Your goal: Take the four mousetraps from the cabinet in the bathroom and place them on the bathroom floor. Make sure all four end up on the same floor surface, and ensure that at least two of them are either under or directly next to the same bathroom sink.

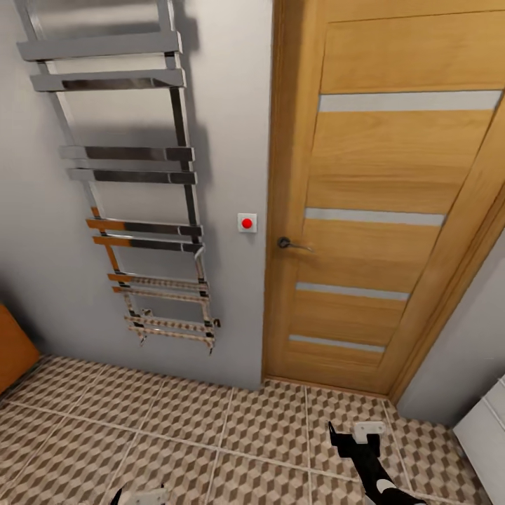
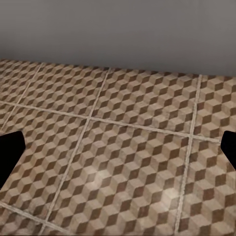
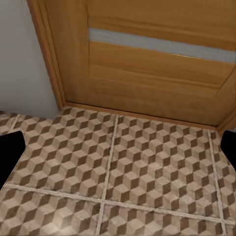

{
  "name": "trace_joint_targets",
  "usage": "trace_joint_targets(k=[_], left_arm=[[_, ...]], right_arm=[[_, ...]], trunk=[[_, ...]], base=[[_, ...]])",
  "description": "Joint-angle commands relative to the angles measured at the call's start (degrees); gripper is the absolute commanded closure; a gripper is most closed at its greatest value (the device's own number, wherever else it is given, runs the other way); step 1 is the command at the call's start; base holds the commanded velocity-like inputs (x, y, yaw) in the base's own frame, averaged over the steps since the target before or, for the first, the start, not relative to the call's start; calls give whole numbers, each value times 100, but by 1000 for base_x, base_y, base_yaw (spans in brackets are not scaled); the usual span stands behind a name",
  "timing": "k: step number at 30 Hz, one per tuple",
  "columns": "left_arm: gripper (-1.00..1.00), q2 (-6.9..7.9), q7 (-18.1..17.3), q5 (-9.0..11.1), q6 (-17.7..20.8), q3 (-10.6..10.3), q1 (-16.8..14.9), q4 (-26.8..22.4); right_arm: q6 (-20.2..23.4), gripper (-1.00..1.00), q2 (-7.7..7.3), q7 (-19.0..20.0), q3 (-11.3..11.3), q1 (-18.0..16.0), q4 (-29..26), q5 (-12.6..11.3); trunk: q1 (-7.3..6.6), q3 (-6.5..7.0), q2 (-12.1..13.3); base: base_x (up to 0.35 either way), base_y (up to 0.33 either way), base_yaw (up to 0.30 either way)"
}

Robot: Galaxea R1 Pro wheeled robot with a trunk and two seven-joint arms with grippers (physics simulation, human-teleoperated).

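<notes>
The mousetraps and the sink are out of view. An orange-brown wooden corner, apparently the cabinet (image 1: 12,347), juts in at the head view's left edge. The bathroom floor (image 1: 210,421) of cube-patterned tiles spreads in front of me. My left gripper (image 1: 140,496) peeks in at the bottom edge. In the left wrist view the left gripper (image 2: 118,152) is open over bare tiles. My right gripper (image 1: 354,438) hangs low over the floor before the door. It (image 3: 118,152) is open, with nothing between its fingers.
A chrome towel radiator (image 1: 133,182) hangs on the grey wall. Right of it are a red button switch (image 1: 246,223) and a shut wooden door (image 1: 379,210) with a lever handle (image 1: 291,245). A white unit (image 1: 487,428) stands at the right edge.
</notes>
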Motion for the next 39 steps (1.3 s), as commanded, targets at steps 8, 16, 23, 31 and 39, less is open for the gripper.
trace_joint_targets(k=[8, 16, 23, 31, 39], left_arm=[[-100, -11, 11, 46, -32, -49, -7, 25], [-100, -16, 10, 46, -32, -49, 10, 25], [-100, -17, 11, 46, -32, -49, 13, 25], [-100, -17, 11, 46, -32, -49, 18, 25], [-100, -17, 11, 46, -32, -49, 19, 25]], right_arm=[[-10, -100, 49, -31, 51, -3, -1, -19], [-7, -100, 59, -31, 51, -3, -1, -19], [71, -100, 60, -31, 51, -3, -1, -19], [109, -100, 60, -31, 51, -3, -1, -19], [113, -100, 61, -31, 51, -3, -1, -19]], trunk=[[3, -12, -12], [3, -12, -12], [3, -12, -12], [3, -12, -12], [3, -12, -12]], base=[[0, 0, 277], [0, 0, 277], [0, 0, 277], [0, 0, 277], [0, 0, 277]])
